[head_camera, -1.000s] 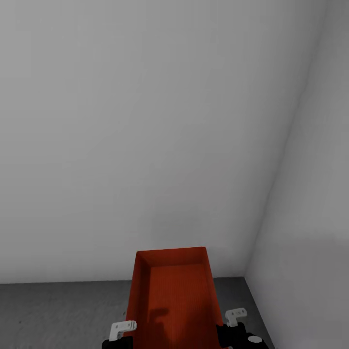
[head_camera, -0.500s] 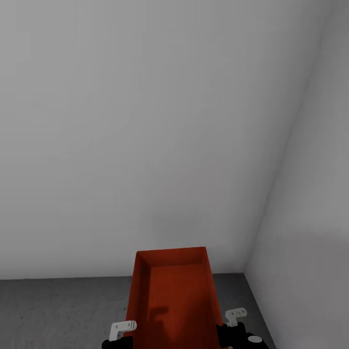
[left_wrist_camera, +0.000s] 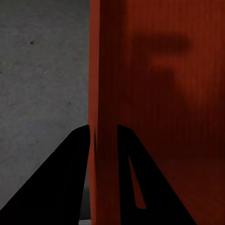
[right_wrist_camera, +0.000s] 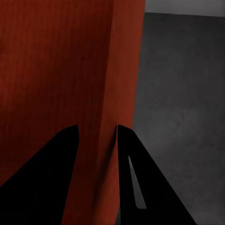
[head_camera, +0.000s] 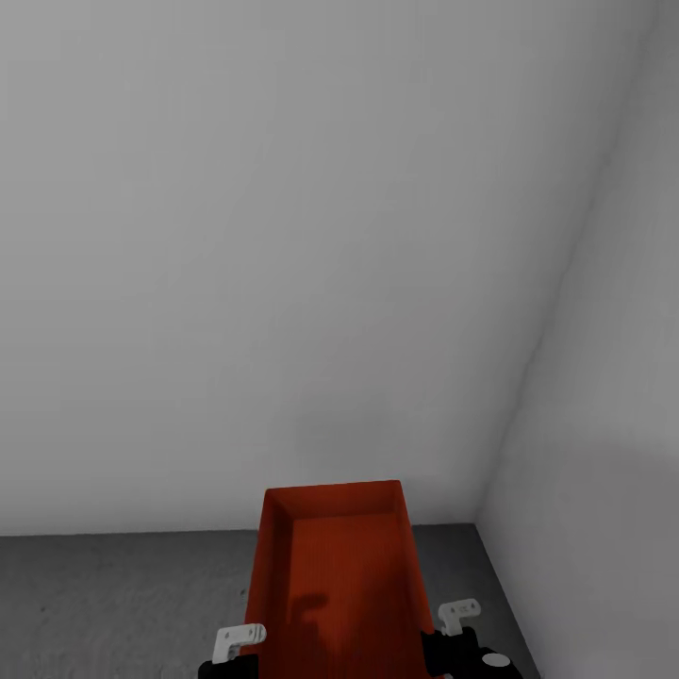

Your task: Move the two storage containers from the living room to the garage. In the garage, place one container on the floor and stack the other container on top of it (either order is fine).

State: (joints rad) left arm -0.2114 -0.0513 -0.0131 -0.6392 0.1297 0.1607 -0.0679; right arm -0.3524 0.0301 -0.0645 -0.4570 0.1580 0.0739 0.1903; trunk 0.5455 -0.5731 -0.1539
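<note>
Head view: 1 orange-red storage container (head_camera: 335, 580) sits low centre of the frame, open top up, carried between both arms. Left gripper (left_wrist_camera: 104, 136) is clamped on the container's left wall; in the left wrist view the 2 dark fingers (left_wrist_camera: 70, 178) straddle the thin red wall with no gap. Right gripper (right_wrist_camera: 97, 133) is clamped the same way on the right wall.

Surroundings: white wall (head_camera: 283, 236) fills most of the frame, a corner seam running down the right side; a strip of dark grey concrete floor (head_camera: 113, 594) along the bottom. This reads as the garage.

Change over the last second: the wall-floor line has crept slightly upward in frame and the corner seam has shifted a little, while container and grippers keep their place in frame. So the camera or base is moving, not the load.

Judgement: the robot is settling near the corner; set-down on the floor looks close. The second container is not accounted for here.
</note>
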